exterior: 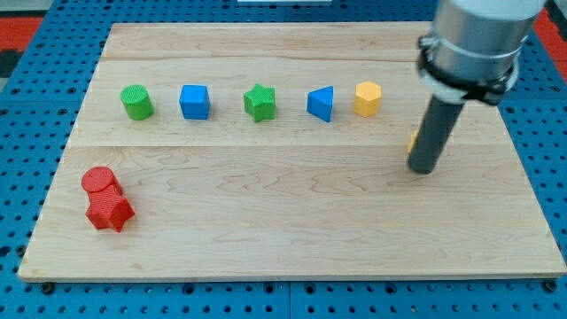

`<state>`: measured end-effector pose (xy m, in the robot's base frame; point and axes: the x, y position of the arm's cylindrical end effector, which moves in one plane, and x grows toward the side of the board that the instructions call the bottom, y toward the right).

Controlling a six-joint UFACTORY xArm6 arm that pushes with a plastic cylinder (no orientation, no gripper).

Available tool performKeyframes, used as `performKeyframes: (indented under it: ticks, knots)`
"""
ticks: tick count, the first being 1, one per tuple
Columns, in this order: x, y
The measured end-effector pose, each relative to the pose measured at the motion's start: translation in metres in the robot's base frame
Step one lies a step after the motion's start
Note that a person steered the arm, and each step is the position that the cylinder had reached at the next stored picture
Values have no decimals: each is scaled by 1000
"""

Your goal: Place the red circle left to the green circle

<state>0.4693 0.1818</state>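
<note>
The red circle (99, 182) lies at the view's lower left of the wooden board, touching a red star (110, 213) just below it. The green circle (136, 102) stands at the left end of a row near the view's top, above and slightly right of the red circle. My tip (423, 168) rests on the board at the view's right, far from both circles. A small yellow-orange block (413, 140) peeks out from behind the rod's left side, mostly hidden.
The row continues to the right with a blue cube (195, 102), a green star (260, 103), a blue triangle (322, 104) and a yellow hexagon (368, 98). The board (292, 221) lies on a blue pegboard surface.
</note>
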Motion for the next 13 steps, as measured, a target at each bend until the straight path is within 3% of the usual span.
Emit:
performKeyframes:
  ticks: [2, 3, 4, 5, 6, 7, 9, 10, 13]
  knots:
    - [-84, 4]
    - [-64, 44]
    - [28, 29]
    - [106, -90]
    - [145, -209]
    - [109, -312]
    - [100, -387]
    - [99, -400]
    - [14, -386]
